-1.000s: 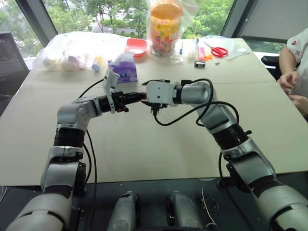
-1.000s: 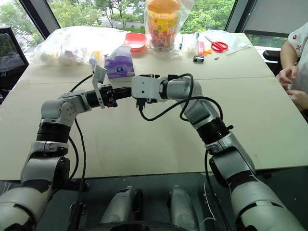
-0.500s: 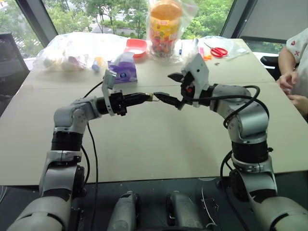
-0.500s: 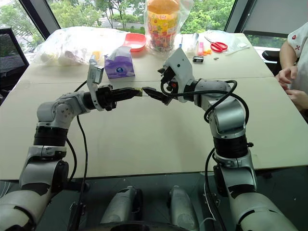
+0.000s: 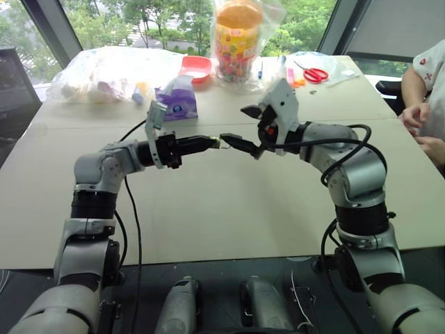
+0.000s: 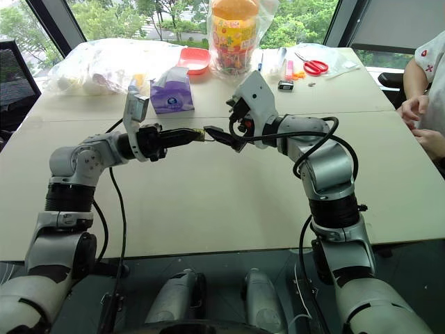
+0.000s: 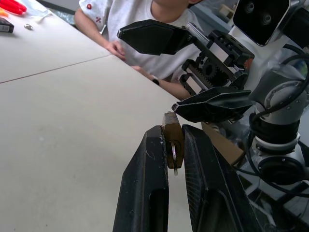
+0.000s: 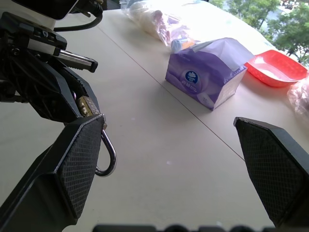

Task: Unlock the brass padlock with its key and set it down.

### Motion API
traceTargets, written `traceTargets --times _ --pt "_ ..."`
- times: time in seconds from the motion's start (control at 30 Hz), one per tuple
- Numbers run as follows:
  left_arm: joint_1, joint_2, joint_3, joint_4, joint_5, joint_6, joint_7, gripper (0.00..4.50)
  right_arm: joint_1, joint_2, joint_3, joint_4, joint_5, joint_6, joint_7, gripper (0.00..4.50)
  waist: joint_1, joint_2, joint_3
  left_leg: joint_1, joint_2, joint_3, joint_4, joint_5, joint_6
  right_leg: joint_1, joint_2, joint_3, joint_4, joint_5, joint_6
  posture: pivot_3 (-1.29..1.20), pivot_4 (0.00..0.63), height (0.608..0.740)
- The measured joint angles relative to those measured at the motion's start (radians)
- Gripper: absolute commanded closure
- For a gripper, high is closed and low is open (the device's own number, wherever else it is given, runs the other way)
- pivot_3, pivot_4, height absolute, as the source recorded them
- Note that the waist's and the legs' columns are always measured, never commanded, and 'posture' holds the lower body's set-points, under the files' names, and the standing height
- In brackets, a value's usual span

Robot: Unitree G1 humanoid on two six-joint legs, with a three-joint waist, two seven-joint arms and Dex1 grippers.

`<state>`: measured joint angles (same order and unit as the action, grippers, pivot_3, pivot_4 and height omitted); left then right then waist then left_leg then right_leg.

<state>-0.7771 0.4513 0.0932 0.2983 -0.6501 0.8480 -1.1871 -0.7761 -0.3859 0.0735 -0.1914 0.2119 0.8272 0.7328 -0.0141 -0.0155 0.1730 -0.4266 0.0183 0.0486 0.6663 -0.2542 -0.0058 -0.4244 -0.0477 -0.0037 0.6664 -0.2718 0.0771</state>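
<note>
My left gripper (image 5: 211, 142) is shut on the brass padlock (image 7: 172, 137), held level in the air over the middle of the table (image 5: 208, 209). The padlock's silvery shackle (image 8: 108, 155) curves down below its body like a hook. I cannot make out the key. My right gripper (image 5: 242, 126) faces the left one from the right and is open wide with nothing between its fingers. Its lower finger (image 7: 212, 104) has its tip right at the padlock; whether they touch I cannot tell. The upper finger (image 7: 153, 36) stands well clear above.
At the back of the table are a purple tissue box (image 5: 177, 101), a red bowl (image 5: 197, 67), a bagged snack jar (image 5: 237, 38), clear plastic bags (image 5: 104, 73), red scissors (image 5: 317, 74) and a small black-and-white object (image 6: 287, 85). A person (image 5: 427, 97) sits at the right edge.
The right gripper has drawn back to the right from the left gripper's fingertips, rolled over and opened wide. The left gripper stays shut on the padlock and has risen a little.
</note>
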Motion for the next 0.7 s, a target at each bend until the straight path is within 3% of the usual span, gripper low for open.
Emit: traceTargets --times 0.5,0.7 --pt "0.000 0.007 0.015 -0.034 -0.037 0.010 0.019 4.50 0.037 -0.033 0.032 0.044 0.009 -0.012 -0.004 0.04 0.000 0.000 0.000 0.000 0.000 0.000 0.000 0.000 0.000 0.000 0.000 0.000 0.000 0.000 0.000 0.00 0.150 0.740" --pt "0.007 -0.060 -0.006 0.026 0.001 0.012 0.119 4.50 0.148 -0.278 0.097 0.061 -0.093 -0.159 0.060 0.04 0.018 0.000 0.000 -0.001 -0.002 0.001 0.000 0.000 0.003 0.001 -0.002 0.000 -0.003 0.000 0.001 0.00 0.150 0.740"
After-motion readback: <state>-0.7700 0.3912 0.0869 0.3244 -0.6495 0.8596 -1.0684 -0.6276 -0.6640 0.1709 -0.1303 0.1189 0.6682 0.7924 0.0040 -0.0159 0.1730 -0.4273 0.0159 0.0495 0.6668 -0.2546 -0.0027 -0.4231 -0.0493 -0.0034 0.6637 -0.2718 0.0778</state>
